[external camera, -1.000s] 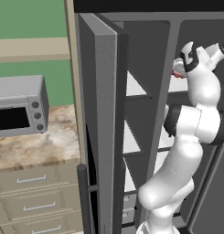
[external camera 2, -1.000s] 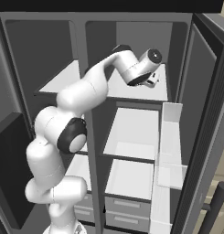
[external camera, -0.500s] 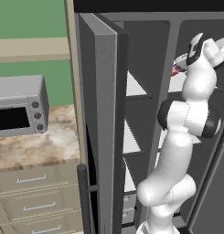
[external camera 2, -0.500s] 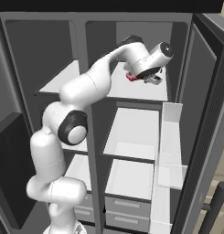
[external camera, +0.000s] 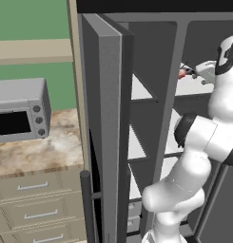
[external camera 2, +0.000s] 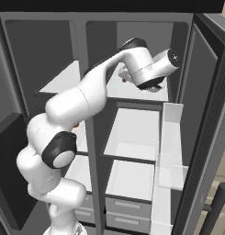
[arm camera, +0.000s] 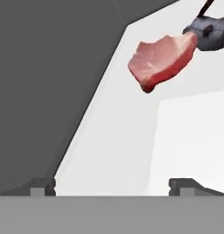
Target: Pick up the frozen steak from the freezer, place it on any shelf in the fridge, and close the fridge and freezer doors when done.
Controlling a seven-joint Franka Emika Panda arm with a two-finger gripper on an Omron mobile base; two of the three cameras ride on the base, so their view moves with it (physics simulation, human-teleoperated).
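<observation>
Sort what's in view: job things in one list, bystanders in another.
For the job: steak, top fridge shelf, freezer door, fridge door, both open, and the gripper.
Just there: toaster oven, counter, drawers.

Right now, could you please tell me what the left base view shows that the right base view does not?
Left base view: a toaster oven on a marble counter above beige drawers. Right base view: white bins on the open fridge door, and the fridge's lower drawers. Both: the arm reaching up to the top fridge shelf.
</observation>
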